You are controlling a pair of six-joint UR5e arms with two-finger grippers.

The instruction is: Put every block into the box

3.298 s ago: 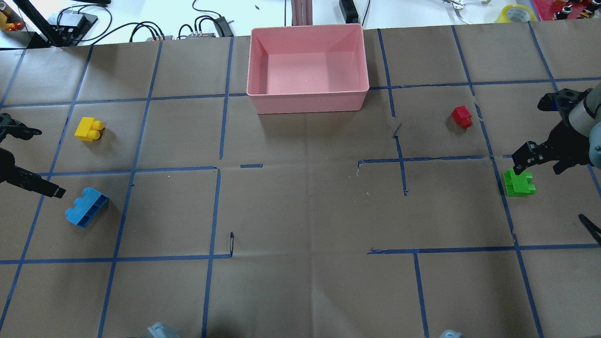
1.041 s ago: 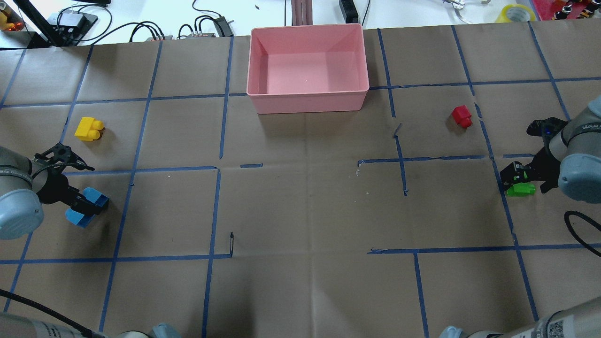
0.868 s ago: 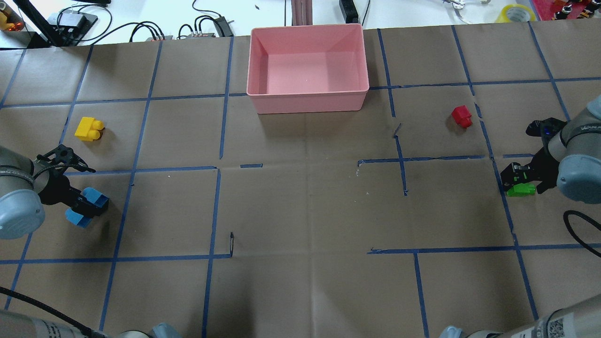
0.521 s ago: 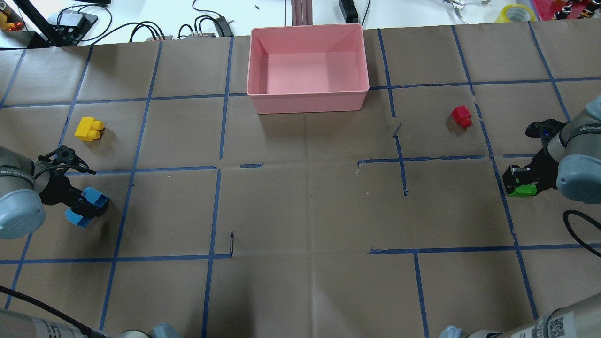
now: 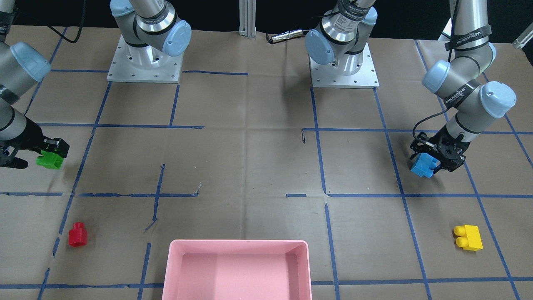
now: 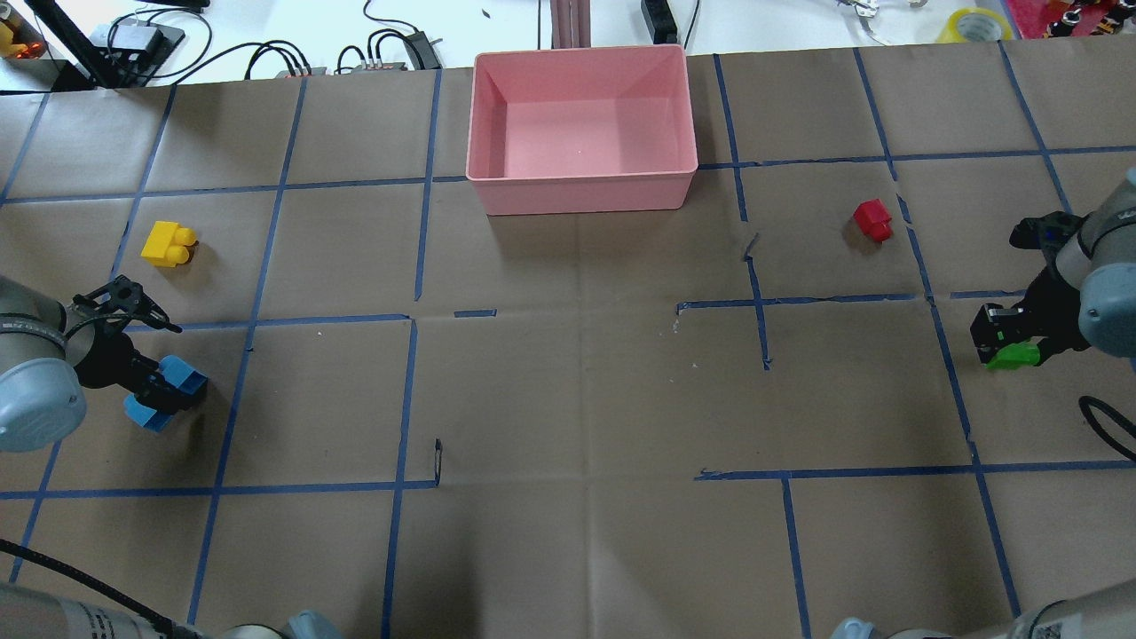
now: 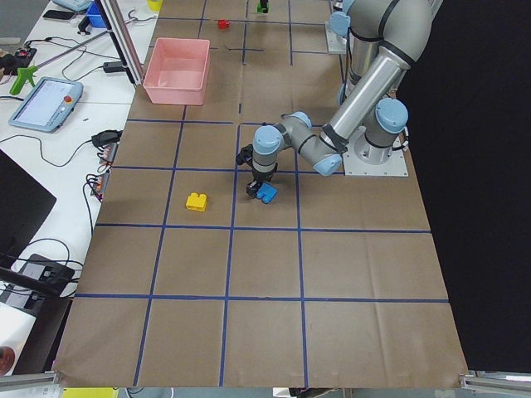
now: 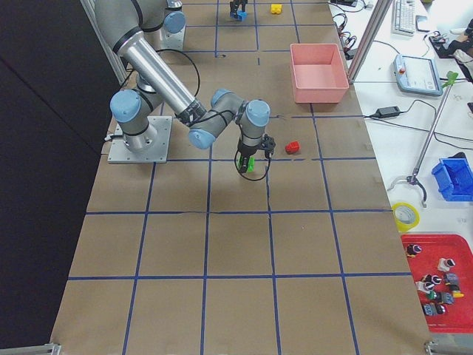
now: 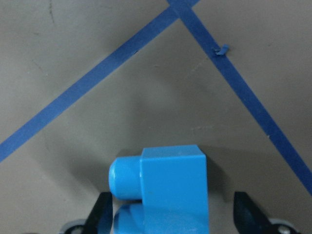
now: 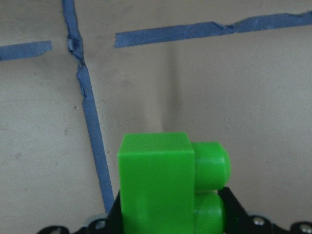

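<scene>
My left gripper is open and straddles the blue block on the paper at the left. In the left wrist view one finger touches the blue block and the other stands off it. My right gripper is shut on the green block, which fills the right wrist view, just off the paper at the right edge. The yellow block lies far left. The red block lies far right. The pink box stands empty at the far middle.
Blue tape lines grid the brown paper. Cables and power bricks and a tape roll lie beyond the far edge. The two arm bases stand on the robot's side. A black cable loops under my right arm.
Both arms came down onto their blocks. My right gripper has closed on the green block and carried it a little to the right. My left gripper stays around the blue block.
</scene>
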